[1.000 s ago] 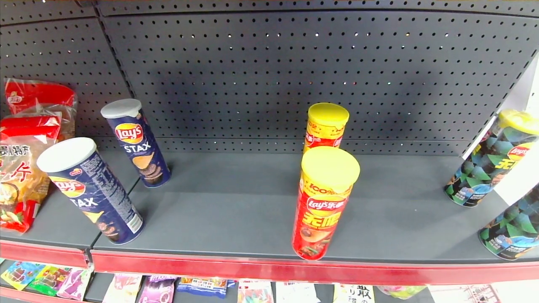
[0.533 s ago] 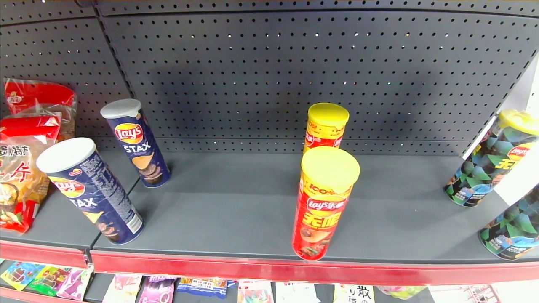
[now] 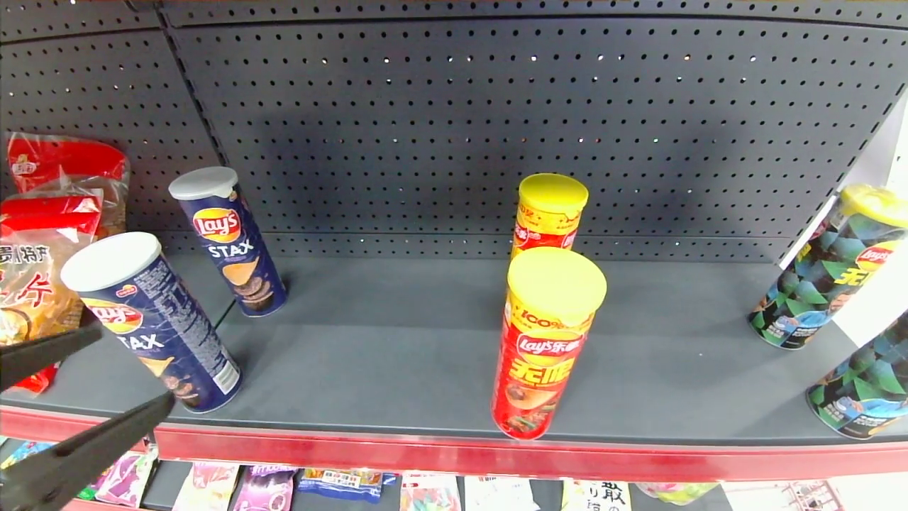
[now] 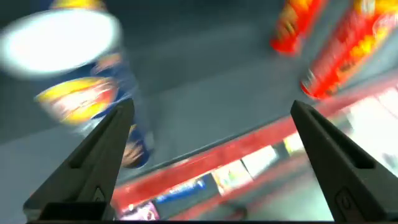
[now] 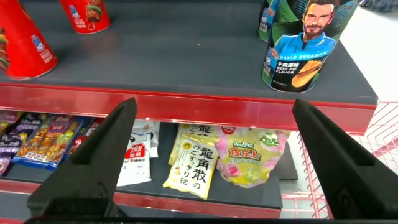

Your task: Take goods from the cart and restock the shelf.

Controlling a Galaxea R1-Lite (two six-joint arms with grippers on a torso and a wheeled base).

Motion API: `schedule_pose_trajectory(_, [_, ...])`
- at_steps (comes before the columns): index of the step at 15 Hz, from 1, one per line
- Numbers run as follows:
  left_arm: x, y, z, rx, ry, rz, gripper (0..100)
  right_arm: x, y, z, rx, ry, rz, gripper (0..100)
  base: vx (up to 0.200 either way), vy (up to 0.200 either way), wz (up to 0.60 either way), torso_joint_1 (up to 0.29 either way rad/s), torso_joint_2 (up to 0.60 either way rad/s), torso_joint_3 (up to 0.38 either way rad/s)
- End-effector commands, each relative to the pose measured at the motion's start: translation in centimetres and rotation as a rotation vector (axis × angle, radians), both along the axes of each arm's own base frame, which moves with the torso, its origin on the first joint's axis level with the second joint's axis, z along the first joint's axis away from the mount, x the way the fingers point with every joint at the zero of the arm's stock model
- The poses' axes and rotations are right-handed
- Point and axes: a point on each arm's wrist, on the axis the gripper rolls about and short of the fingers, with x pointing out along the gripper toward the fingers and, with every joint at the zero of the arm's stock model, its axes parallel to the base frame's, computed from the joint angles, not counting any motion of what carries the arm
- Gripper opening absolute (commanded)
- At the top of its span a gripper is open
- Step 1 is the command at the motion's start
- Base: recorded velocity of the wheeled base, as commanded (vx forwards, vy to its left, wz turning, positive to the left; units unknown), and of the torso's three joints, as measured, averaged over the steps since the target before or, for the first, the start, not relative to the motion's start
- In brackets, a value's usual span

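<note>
Standing where are the goods, and what is the head camera catching? (Desk)

Six crisp cans are standing upright on the grey shelf (image 3: 397, 355). The near blue can (image 3: 152, 319) is sitting by the red front lip (image 3: 496, 454) at the left, with the far blue can (image 3: 228, 241) behind it. The near red can (image 3: 543, 348) and far red can (image 3: 550, 213) are lining up in the middle, and two dark green cans (image 3: 823, 270) are closing off the right end. Snack bags (image 3: 35, 270) are leaning further left.

And the grippers? (Desk)

The left gripper (image 3: 135, 363) is hovering at the near left corner, jaws gaping wide and gripping nothing. One finger is lying just left of the near blue can, the other down in front of the lip. The right gripper (image 5: 214, 104) is spreading just as wide, also carrying nothing, in front of the lip towards the right end.

What are the wrist cameras adding? (Desk)

The right wrist view is taking in the lower shelf (image 5: 199, 204), where flat packets (image 5: 199, 158) are lying whole; the head view is catching just their top edges. It is also showing a portrait on the near dark green can (image 5: 305, 43) and a pink wire grid (image 5: 379, 137) at the far right.
</note>
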Motion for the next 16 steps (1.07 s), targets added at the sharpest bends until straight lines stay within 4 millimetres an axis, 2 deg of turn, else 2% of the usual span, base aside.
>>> schedule_pose_trajectory(1, [7.5, -4.2, -2.4, 0.081, 0.167, -0.179, 100, 0.0, 0.0, 0.0, 0.0, -0.001, 0.0, 100, 0.0, 0.0, 0.0, 0.0, 0.0, 0.0])
schedule_pose_trajectory(2, [9.3, -5.6, -3.3, 0.088, 0.166, -0.206, 100, 0.0, 0.0, 0.0, 0.0, 0.001, 0.0, 100, 0.0, 0.0, 0.0, 0.0, 0.0, 0.0])
schedule_pose_trajectory(3, [10.2, -6.8, -4.1, 0.101, 0.184, -0.233, 100, 0.0, 0.0, 0.0, 0.0, 0.001, 0.0, 100, 0.0, 0.0, 0.0, 0.0, 0.0, 0.0])
schedule_pose_trajectory(4, [10.7, -8.0, -4.9, 0.122, 0.213, -0.253, 100, 0.0, 0.0, 0.0, 0.0, -0.001, 0.0, 100, 0.0, 0.0, 0.0, 0.0, 0.0, 0.0])
schedule_pose_trajectory(5, [10.7, -8.0, -4.9, 0.122, 0.213, -0.253, 100, 0.0, 0.0, 0.0, 0.0, -0.001, 0.0, 100, 0.0, 0.0, 0.0, 0.0, 0.0, 0.0])
schedule_pose_trajectory(6, [12.0, -11.1, -5.8, 0.158, 0.249, -0.292, 100, 0.0, 0.0, 0.0, 0.002, -0.001, 0.0, 100, 0.0, 0.0, 0.0, 0.0, 0.0, 0.0])
schedule_pose_trajectory(8, [13.6, -13.4, -6.4, 0.179, 0.266, -0.311, 100, 0.0, 0.0, 0.0, 0.002, -0.001, 0.0, 100, 0.0, 0.0, 0.0, 0.0, 0.0, 0.0])
schedule_pose_trajectory(11, [14.4, -15.0, -6.7, 0.189, 0.272, -0.338, 100, 0.0, 0.0, 0.0, 0.002, -0.001, 0.0, 100, 0.0, 0.0, 0.0, 0.0, 0.0, 0.0])
schedule_pose_trajectory(16, [14.4, -16.8, -7.7, 0.212, 0.292, -0.383, 100, 0.0, 0.0, 0.0, 0.002, -0.001, 0.0, 100, 0.0, 0.0, 0.0, 0.0, 0.0, 0.0])
